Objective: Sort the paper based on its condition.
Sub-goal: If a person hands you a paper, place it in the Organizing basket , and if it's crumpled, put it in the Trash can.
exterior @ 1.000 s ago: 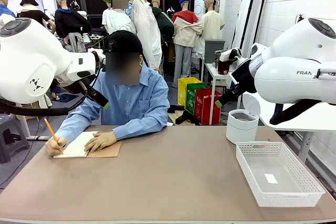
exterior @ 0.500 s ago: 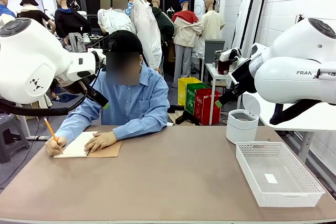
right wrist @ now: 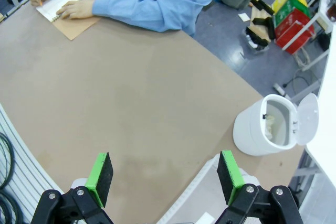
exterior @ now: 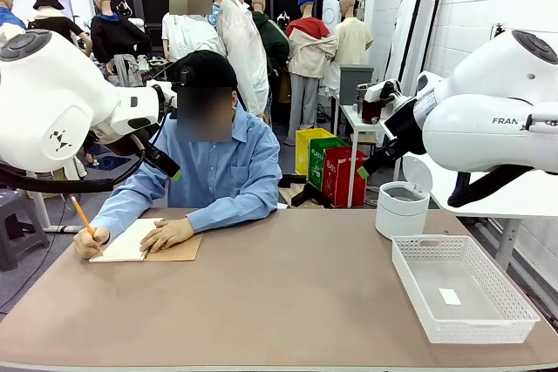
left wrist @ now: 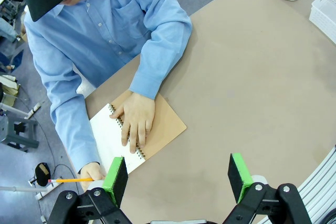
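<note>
So far nothing is sorted: my left gripper (left wrist: 177, 176) and right gripper (right wrist: 164, 176) hang wide and empty while the person (exterior: 222, 176) writes in the notebook (exterior: 129, 240) at mid-left.

Notebook (exterior: 144, 241) at the table's (exterior: 288, 302) far left, basket (exterior: 462, 289) near right, lidded bin (exterior: 403, 209) just behind the basket.

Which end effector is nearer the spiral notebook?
Left. The left end effector hovers near the spiral notebook; the right end effector hangs across the table, near the white bin.
</note>
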`<state>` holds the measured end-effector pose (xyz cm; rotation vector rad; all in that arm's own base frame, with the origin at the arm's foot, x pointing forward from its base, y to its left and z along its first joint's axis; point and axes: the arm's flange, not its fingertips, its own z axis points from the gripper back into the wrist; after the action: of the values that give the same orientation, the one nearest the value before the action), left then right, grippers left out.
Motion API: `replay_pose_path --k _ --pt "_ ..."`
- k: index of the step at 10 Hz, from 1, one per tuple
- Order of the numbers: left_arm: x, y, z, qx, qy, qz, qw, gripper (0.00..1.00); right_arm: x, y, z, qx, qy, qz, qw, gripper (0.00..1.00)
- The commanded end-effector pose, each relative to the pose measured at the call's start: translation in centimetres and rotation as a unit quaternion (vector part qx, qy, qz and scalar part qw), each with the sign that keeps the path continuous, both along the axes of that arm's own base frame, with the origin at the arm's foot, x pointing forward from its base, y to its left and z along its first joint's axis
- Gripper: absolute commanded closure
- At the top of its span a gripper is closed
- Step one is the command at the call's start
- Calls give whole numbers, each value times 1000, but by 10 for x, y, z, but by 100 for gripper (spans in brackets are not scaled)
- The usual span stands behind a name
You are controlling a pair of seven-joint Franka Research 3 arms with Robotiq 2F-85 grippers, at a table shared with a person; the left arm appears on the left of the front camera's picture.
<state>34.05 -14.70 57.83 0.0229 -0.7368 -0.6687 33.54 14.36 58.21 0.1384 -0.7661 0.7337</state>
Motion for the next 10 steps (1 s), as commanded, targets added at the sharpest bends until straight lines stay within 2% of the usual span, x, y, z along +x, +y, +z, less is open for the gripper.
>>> replay_pose_path --k 1,10 --pt "0 0 0 1 0 -2 1000 0 0 0 1 0 0 0 1000 0" --pt "0 0 0 1 0 -2 1000 0 0 0 1 0 0 0 1000 0"
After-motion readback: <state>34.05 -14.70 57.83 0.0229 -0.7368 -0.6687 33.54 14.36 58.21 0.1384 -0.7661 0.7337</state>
